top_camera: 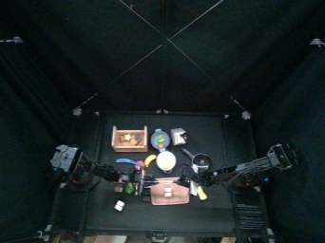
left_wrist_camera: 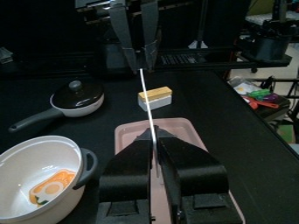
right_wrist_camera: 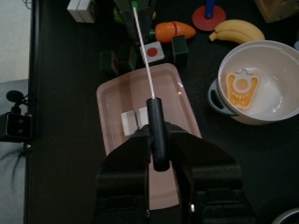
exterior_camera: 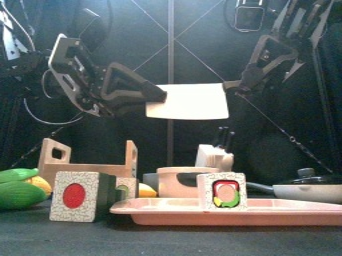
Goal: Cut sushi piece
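**rollbot:** Where's everything at for the cut?

**tk_88:** The knife (exterior_camera: 187,100) is up in the air between both arms, well above the surface. The right fingers (right_wrist_camera: 153,131) are clamped on the black handle. The left fingers (left_wrist_camera: 156,144) are narrow, and they look pinched on the far end of the blade. The sushi (exterior_camera: 222,192) is well below both sets of fingers, at the pink tray (exterior_camera: 160,210). From the front it looks like it's standing on the tray. From the left wrist it's hidden behind the fingers.

**rollbot:** So how would you do the step properly?

**tk_88:** My guess is it's a handover or regrip, not the cut yet. I'd make sure the right fingers have the handle solid before the left lets go, otherwise the blade tips. Then get the edge facing straight down and line it up across the middle of the piece. Come down vertical and slow. A small piece like that will probably skid or topple if the blade lands off-centre, so the free left fingers could steady it from beside.
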Robot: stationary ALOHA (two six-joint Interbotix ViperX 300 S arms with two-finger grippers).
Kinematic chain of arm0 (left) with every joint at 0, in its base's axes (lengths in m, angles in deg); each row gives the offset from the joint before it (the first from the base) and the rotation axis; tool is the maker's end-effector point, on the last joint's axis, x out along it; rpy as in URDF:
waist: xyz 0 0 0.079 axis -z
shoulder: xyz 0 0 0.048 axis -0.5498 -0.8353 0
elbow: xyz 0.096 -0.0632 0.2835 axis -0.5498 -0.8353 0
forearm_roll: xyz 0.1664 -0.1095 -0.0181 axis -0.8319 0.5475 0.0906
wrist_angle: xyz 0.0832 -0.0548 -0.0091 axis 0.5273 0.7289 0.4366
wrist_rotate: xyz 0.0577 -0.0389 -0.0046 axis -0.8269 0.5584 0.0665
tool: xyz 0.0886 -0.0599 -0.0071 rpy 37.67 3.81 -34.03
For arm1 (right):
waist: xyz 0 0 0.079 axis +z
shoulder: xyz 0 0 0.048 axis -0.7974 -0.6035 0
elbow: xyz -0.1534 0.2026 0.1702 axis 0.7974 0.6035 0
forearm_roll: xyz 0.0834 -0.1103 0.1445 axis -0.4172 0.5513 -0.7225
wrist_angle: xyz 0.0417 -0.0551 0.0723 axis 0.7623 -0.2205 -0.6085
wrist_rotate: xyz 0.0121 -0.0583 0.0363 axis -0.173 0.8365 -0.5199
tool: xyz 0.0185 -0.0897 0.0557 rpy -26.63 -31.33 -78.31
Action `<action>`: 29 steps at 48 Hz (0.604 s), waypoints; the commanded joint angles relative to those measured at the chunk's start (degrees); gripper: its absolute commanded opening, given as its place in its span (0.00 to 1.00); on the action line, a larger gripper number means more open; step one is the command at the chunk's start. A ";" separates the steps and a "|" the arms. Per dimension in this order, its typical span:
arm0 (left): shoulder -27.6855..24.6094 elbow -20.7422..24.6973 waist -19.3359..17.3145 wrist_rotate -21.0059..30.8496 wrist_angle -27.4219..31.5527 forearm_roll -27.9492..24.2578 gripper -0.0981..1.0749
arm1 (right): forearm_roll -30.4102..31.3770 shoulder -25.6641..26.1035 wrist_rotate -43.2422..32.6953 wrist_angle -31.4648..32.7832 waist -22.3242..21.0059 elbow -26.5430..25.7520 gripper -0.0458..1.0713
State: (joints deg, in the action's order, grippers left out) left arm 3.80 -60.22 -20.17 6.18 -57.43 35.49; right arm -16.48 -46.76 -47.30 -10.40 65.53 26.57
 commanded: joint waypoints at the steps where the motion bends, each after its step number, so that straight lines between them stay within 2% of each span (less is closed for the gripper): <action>1: 0.18 1.05 0.79 -0.09 -0.09 -0.18 0.46 | -0.18 0.70 -0.35 -0.09 -0.26 -0.35 0.43; 17: -3.34 2.29 3.43 -0.09 0.09 0.44 0.46 | -2.72 -3.34 -0.26 -0.35 4.22 0.26 0.43; 29: -6.06 3.87 5.01 -0.09 2.11 2.99 0.46 | -3.16 -6.33 -0.35 -0.09 4.48 -0.09 0.43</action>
State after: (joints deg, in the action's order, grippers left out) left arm -2.26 -57.40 -16.39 6.18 -55.85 38.04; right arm -19.38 -53.53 -47.39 -10.66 69.93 27.19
